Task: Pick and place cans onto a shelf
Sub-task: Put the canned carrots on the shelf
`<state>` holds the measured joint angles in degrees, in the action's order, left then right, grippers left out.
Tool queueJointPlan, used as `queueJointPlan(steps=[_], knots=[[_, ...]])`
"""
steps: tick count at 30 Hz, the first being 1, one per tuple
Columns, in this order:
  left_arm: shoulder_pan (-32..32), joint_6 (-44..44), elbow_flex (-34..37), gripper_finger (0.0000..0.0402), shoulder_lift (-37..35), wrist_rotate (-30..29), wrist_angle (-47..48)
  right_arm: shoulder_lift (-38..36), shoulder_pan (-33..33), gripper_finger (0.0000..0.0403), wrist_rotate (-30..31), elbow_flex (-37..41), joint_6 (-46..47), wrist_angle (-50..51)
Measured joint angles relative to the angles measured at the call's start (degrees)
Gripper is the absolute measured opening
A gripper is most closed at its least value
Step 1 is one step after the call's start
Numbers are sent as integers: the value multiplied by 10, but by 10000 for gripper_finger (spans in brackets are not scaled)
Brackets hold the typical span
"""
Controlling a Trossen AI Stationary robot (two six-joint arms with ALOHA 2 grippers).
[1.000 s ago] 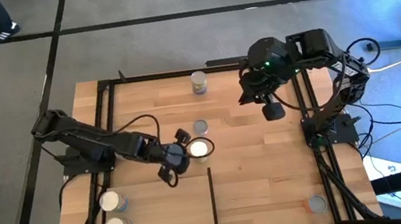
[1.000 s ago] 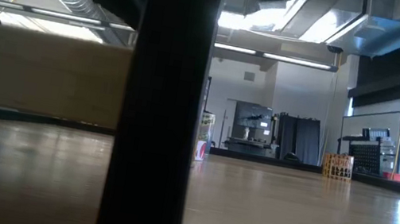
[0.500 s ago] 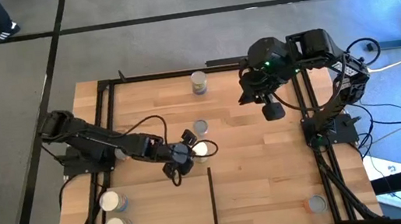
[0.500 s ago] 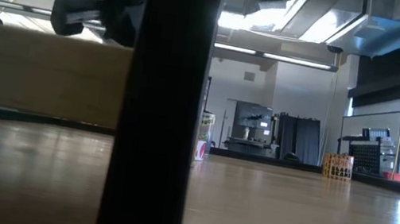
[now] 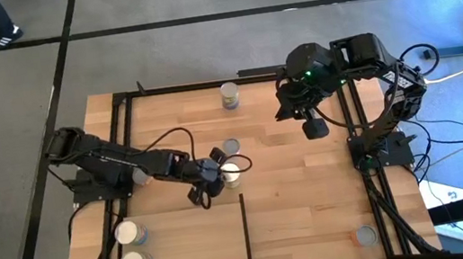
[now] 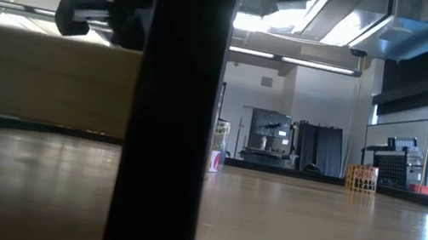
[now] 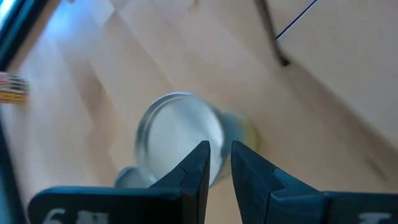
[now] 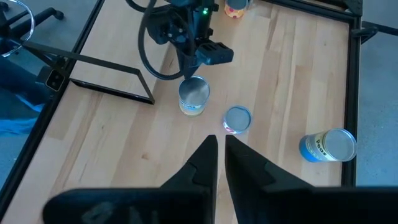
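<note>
A can with a pale top [image 5: 231, 174] stands on the table's middle; it also shows in the left wrist view [image 7: 180, 134] and the right wrist view [image 8: 194, 94]. My left gripper [image 5: 216, 174] is slightly open, its fingertips [image 7: 219, 163] over the can's top at the left rim. My right gripper [image 5: 311, 127] is shut and empty, held high over the far right. The shelf's black divider [image 5: 246, 232] stands near the front edge and blocks a strip of the low view [image 6: 169, 130]. A grey-topped can [image 5: 231, 148] stands just beyond the first. My left gripper points down over the pale-topped can's top [image 7: 186, 140], slanting in from the table's left. I cannot tell whether its fingers touch the can. The can stands on the table.
Another can [image 5: 229, 95] stands at the far edge, two cans [image 5: 130, 249] at the near left corner, and one [image 5: 366, 236] at the near right. A black frame [image 5: 125, 144] runs around the tabletop.
My left gripper has gone toward the table's right edge and down, ending over the pale-topped can. The can has stayed where it was.
</note>
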<state>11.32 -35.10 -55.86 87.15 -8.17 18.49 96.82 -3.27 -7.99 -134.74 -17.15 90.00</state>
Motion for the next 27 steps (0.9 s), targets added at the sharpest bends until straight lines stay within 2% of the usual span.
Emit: queueJointPlan(steps=[8, 13, 27], knots=[[-5, 1, 0, 57, 0, 15, 2, 0, 0, 33, 0, 0, 0, 0], [-5, 1, -2, 57, 26, 19, -2, 0, 0, 33, 0, 0, -1, 0], [-8, 20, -2, 51, 48, -2, -33, 0, 0, 33, 10, 0, -6, 0]])
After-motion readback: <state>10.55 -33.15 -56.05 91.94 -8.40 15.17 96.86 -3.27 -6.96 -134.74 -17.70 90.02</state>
